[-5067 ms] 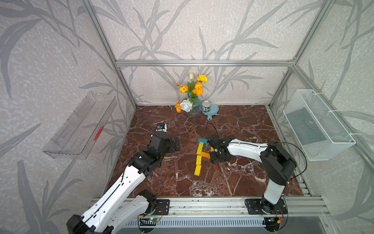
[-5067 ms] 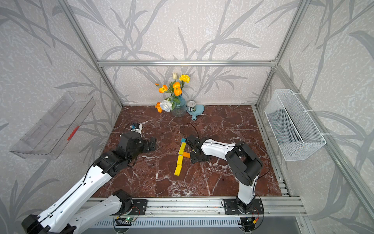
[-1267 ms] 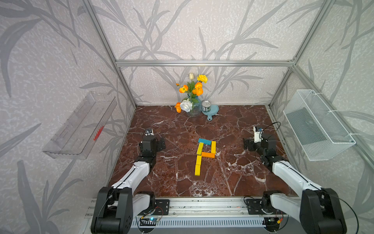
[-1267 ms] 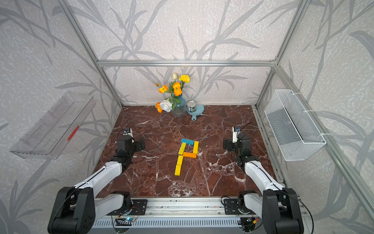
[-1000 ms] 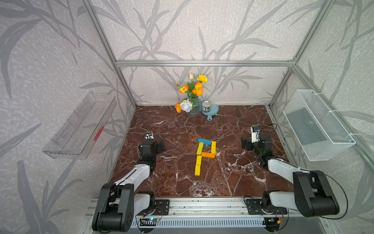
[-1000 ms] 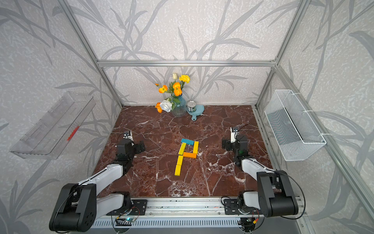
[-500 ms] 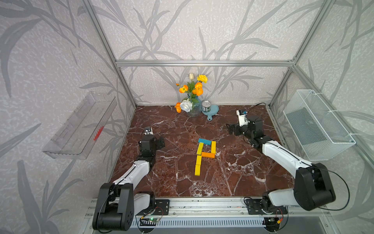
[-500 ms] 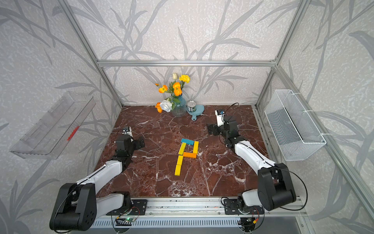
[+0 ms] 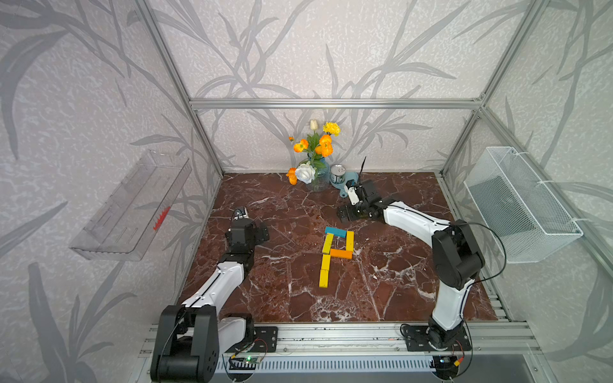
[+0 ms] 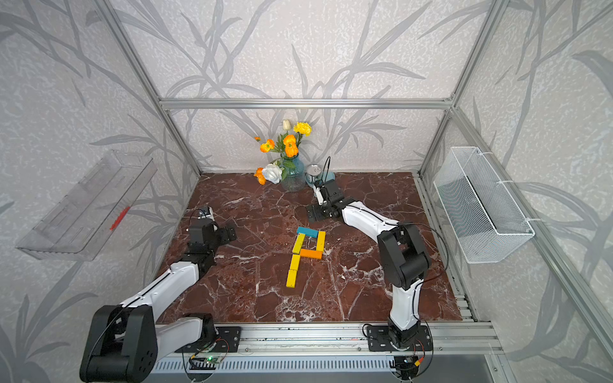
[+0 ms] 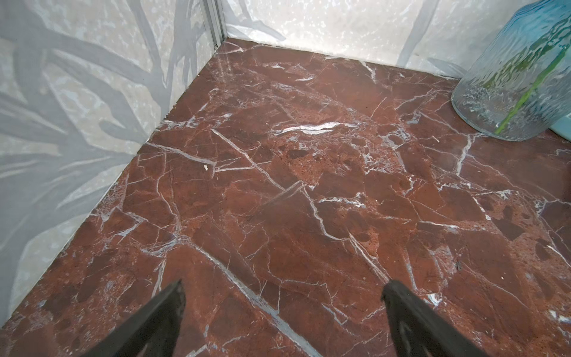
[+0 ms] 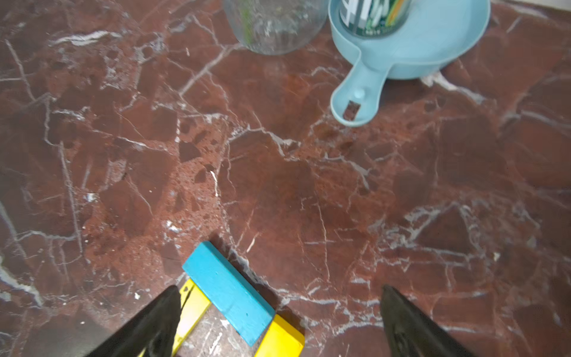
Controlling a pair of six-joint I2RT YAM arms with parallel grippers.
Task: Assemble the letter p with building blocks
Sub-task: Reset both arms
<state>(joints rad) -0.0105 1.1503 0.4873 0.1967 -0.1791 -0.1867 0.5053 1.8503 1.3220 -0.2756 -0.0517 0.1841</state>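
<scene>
Since the flat yellow, teal and orange blocks (image 9: 324, 278) already form the letter p (image 9: 341, 254) on the marble surface (image 9: 265, 298), the left and right jaws hang clear, open and empty.

Block letter p (image 9: 325, 262) on tabletop (image 9: 391, 265)

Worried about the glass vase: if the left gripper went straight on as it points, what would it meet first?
Likely the bare marble tabletop, then the back wall. The left gripper aims to one side of the vase, though depth is unclear.
</scene>
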